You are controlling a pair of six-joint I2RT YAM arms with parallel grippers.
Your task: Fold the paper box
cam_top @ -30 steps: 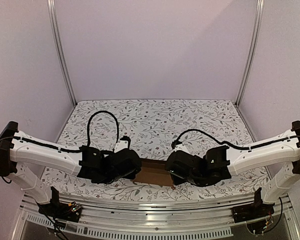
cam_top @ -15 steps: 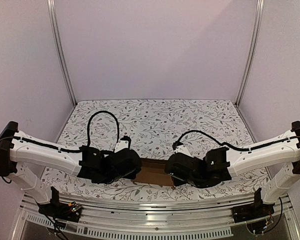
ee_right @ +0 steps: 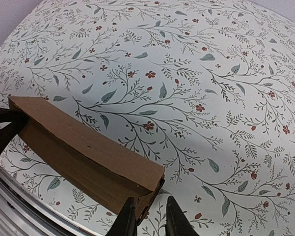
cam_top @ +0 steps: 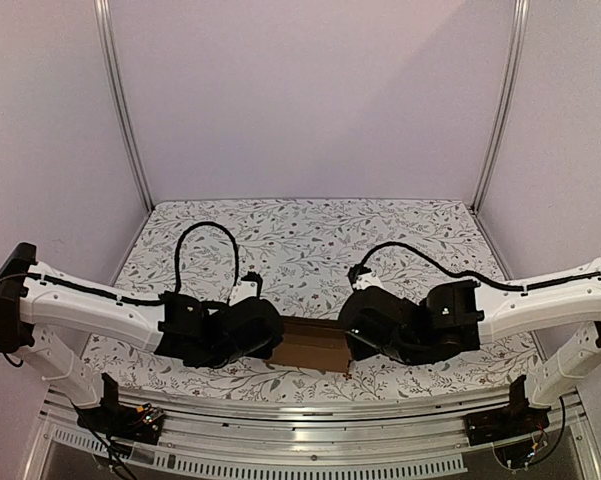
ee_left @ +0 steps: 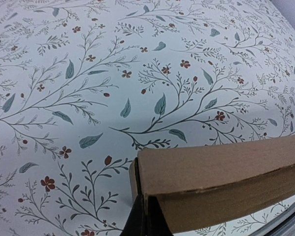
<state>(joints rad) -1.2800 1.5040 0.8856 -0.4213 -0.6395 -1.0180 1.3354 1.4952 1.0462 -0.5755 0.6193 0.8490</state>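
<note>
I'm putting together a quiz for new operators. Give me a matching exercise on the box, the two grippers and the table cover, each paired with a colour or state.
Column one:
1. paper box
2. left gripper
3. right gripper
4. table cover

Column two:
A. white with a leaf-and-flower print
B. fingers pinched together on one end of the box
C. plain brown
D. fingers slightly apart at the box's other end

Pairs: 1-C, 2-B, 3-D, 4-A
</note>
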